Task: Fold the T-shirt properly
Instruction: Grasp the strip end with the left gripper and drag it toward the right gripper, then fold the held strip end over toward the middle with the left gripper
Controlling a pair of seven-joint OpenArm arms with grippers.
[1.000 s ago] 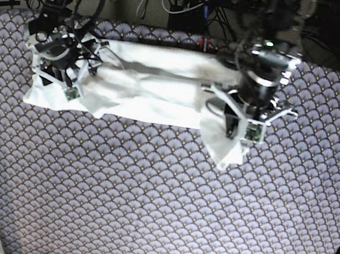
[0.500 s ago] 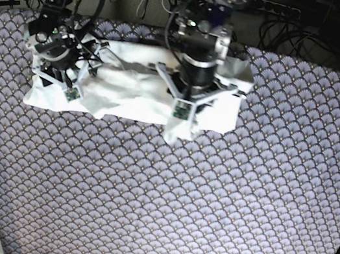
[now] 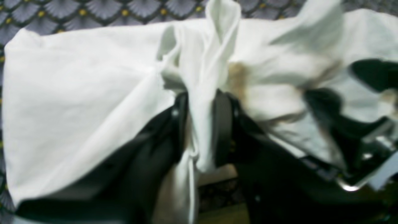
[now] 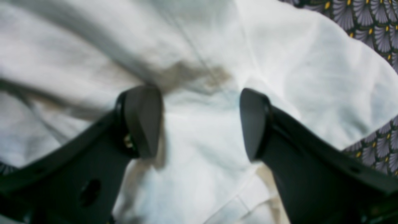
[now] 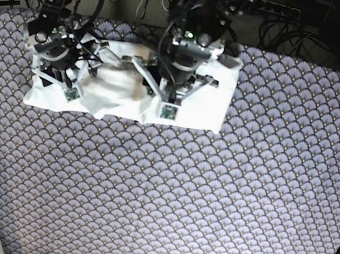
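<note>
Carry the pinched fold of the T-shirt (image 5: pixel 211 98) low and level, lay its edge square on the layer beneath, and let go only once it lies flat. Probably best not to tug, since the soft cloth bunches in the middle and would drag the lower layer askew. Pin the other end with the right gripper (image 4: pixel 200 121) if it starts to slide. Left gripper (image 3: pixel 200 124): reaches down over the shirt's middle in the base view, wrist tipped toward the near edge, fingers (image 3: pixel 222 124) clamped on an upright ridge of white cloth. Right gripper: hangs low over the shirt's other end, jaws spread wide, nothing between them, cloth just below. T-shirt: spread as a long band across the far part of the patterned cover (image 5: pixel 208 206).
</note>
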